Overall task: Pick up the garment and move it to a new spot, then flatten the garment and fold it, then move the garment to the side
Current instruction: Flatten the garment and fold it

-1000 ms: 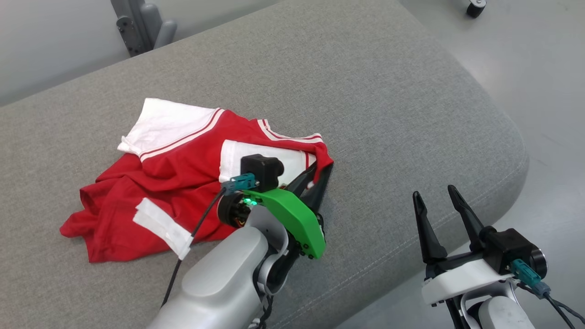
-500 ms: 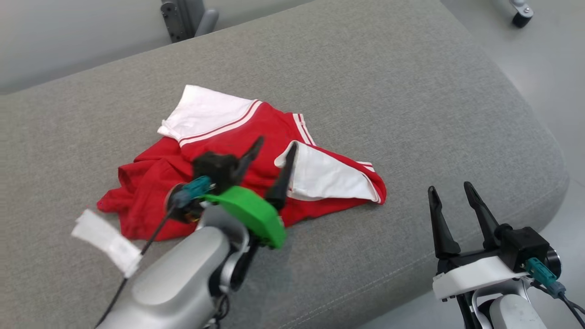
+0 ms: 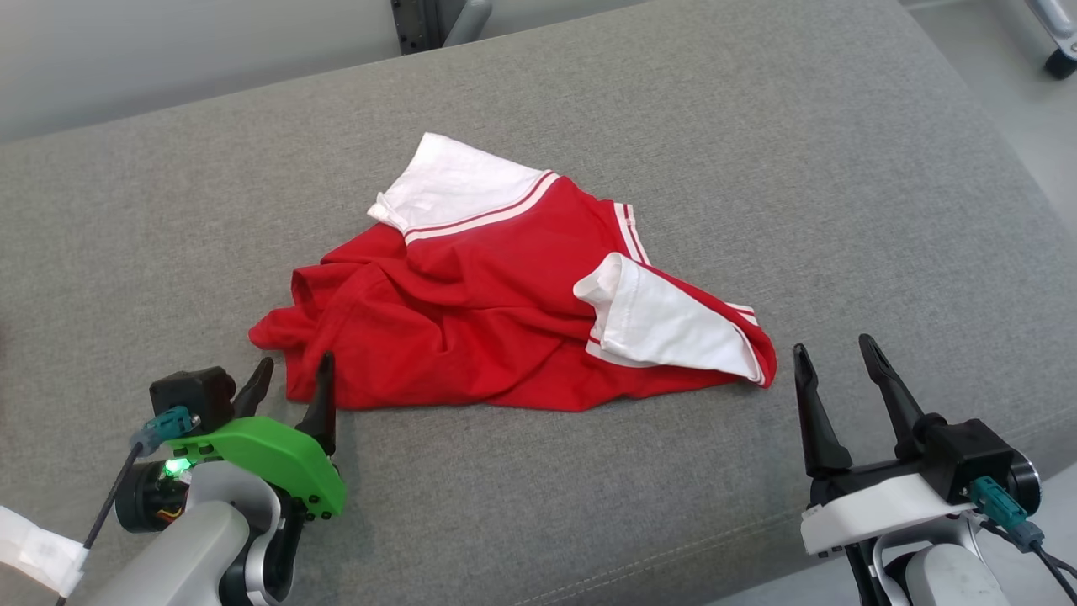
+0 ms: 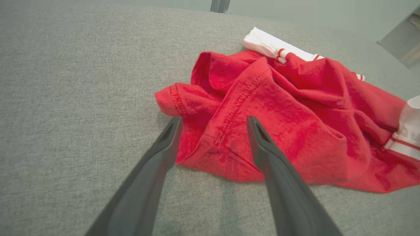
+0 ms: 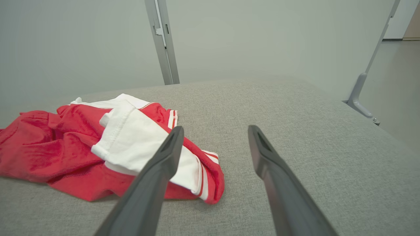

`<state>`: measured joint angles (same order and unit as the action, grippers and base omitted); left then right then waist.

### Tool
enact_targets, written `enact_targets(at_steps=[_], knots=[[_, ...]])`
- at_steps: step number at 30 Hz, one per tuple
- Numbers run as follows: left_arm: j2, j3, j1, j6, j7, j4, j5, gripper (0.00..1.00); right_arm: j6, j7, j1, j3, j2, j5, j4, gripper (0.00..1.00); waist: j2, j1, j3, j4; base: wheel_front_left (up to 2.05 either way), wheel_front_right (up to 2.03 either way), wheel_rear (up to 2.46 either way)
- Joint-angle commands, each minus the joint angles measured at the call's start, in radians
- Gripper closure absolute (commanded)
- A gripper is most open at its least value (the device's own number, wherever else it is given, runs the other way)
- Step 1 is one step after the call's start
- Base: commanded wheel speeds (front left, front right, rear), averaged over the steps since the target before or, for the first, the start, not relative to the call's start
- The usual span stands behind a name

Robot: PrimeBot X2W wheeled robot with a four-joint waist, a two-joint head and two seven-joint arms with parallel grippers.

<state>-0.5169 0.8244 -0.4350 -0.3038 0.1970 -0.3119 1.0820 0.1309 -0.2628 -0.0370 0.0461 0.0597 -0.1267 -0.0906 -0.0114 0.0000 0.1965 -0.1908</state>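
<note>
A red garment with white sleeves and striped trim lies crumpled in the middle of the grey cushioned surface. My left gripper stands open at the lower left, its tips just short of the garment's near left hem. Nothing is between its fingers. My right gripper stands open at the lower right, just right of the white sleeve. In the right wrist view the garment lies to the left of the open fingers.
The cushion's rounded front edge runs along the bottom right, with floor beyond. A grey metal post stands behind the cushion, and a stand's foot sits at the far right. A white tag hangs on the left arm's cable.
The left gripper let go of the garment's right edge, opened and drew back to the lower left. The head camera shifted. The right gripper stayed open.
</note>
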Motion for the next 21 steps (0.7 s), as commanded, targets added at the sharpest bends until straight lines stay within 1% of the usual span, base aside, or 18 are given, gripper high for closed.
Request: enact_targets(at_steps=[1,3,5,6,11,13,15,16,17,18,19,21], knots=[[0.000,-0.004,0.008,0.008,0.001,-0.002,0.014,0.00,0.000,-0.003,-0.006,0.000,0.004,0.004,0.001,0.00,0.0114,0.0000,0.008,0.013,0.00,0.00,0.00],[0.011,-0.002,-0.007,0.056,-0.014,-0.005,0.029,0.00,0.000,-0.003,-0.012,0.006,0.006,0.006,0.000,0.00,0.0114,0.0000,0.010,0.019,0.00,0.00,0.00],[0.011,0.000,-0.027,0.090,-0.035,-0.019,0.043,0.00,0.000,-0.003,-0.014,0.012,0.009,0.006,-0.002,0.00,0.0114,0.0000,0.011,0.022,0.00,0.00,0.00],[0.009,0.005,-0.038,0.105,-0.046,-0.027,0.043,0.00,0.000,-0.003,-0.015,0.014,0.011,0.005,-0.004,0.00,0.0114,0.0000,0.011,0.022,0.00,0.00,0.00],[0.007,0.015,-0.077,0.150,-0.080,-0.085,0.045,0.00,0.000,-0.003,-0.016,0.023,0.018,0.003,-0.005,0.00,0.0114,0.0000,0.014,0.020,0.00,0.00,0.00],[0.013,0.024,-0.087,0.178,-0.100,-0.103,0.055,0.00,0.000,-0.003,-0.012,0.025,0.021,0.003,-0.005,0.00,0.0114,0.0000,0.015,0.018,0.00,0.00,0.00],[0.029,0.032,-0.087,0.215,-0.132,-0.115,0.083,0.00,0.000,-0.003,-0.010,0.025,0.022,0.001,-0.005,0.00,0.0114,0.0000,0.017,0.016,0.00,0.00,0.00],[0.033,0.034,-0.087,0.233,-0.147,-0.121,0.091,0.04,0.000,-0.003,-0.009,0.023,0.023,0.000,-0.005,0.00,0.0114,0.0000,0.018,0.016,0.00,0.00,0.00],[0.035,0.032,-0.089,0.244,-0.152,-0.127,0.098,0.51,0.000,-0.003,-0.008,0.022,0.023,0.000,-0.004,0.00,0.0114,0.0000,0.019,0.016,0.00,0.00,0.00],[0.036,0.030,-0.092,0.252,-0.152,-0.133,0.103,0.84,0.000,-0.003,-0.007,0.021,0.022,0.000,-0.003,0.00,0.0114,0.0000,0.020,0.016,0.00,0.00,0.00],[0.040,0.029,-0.095,0.259,-0.149,-0.136,0.106,1.00,0.000,-0.003,-0.005,0.020,0.022,0.001,-0.002,0.00,0.0114,0.0000,0.020,0.016,0.00,0.00,0.00],[0.049,0.025,-0.097,0.273,-0.144,-0.132,0.114,1.00,0.000,-0.003,0.001,0.017,0.020,0.002,-0.001,0.00,0.0114,0.0000,0.018,0.020,0.00,0.00,0.00]])
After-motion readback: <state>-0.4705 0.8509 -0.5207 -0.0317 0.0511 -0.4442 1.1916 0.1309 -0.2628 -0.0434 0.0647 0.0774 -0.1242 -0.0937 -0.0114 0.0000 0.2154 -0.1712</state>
